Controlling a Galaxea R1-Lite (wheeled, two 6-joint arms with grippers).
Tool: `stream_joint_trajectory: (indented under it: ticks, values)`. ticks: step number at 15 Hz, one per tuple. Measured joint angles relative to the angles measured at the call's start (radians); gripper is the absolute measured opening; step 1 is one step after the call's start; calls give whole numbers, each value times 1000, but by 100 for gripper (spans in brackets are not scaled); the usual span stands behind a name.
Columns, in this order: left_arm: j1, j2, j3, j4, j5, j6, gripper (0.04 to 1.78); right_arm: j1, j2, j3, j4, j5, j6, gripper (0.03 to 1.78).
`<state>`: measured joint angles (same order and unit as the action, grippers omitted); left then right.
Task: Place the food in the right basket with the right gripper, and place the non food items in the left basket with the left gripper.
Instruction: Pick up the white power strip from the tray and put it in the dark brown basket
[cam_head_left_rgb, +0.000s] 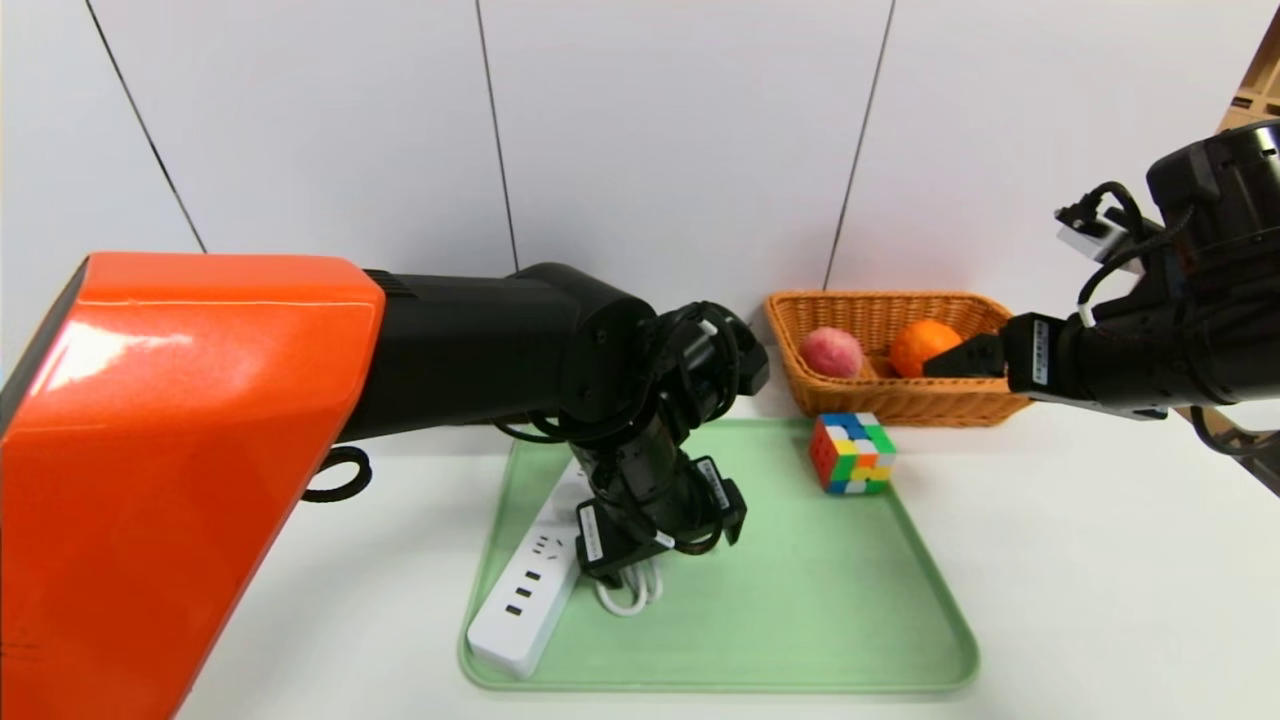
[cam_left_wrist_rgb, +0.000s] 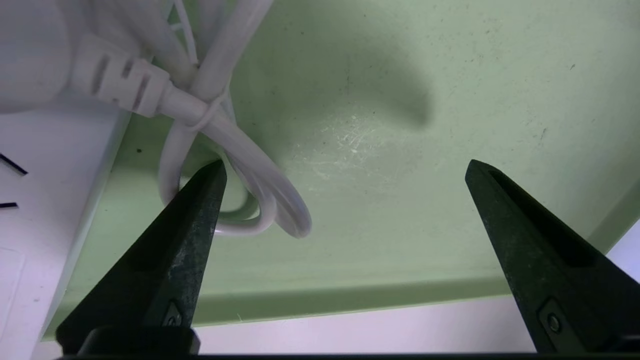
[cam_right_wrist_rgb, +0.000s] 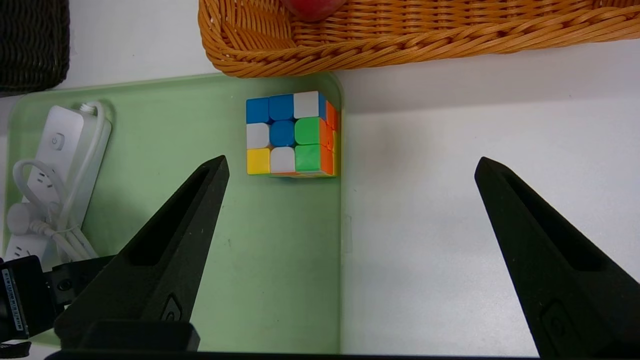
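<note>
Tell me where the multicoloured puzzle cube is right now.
In the head view, the multicoloured puzzle cube sits in the far right corner of the pale green plastic tray, just in front of the woven wicker basket that holds the fruit.

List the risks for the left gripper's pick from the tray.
1. The open left gripper is offset from the power strip: one fingertip touches the looped cord, the other is over bare green tray. Closing may catch only the cord, leaving the strip dangling.
2. The Rubik's cube sits at the tray's corner; a swinging strip might knock it.
</note>
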<state>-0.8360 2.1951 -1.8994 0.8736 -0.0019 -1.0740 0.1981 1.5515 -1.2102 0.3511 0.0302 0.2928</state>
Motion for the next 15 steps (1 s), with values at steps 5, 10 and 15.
stream_joint_trajectory:
  ticks: [5, 10, 15]
  values:
    - [1, 2, 2, 3, -2, 0, 94, -18, 0, 0, -8, 4, -2, 170]
    - [1, 1, 7, 4, -4, -4, 8, -29, -9, -1, -8, 16, -3, 170]
    - [1, -10, 8, 24, -7, -7, 8, -34, -18, -1, -8, 19, -4, 170]
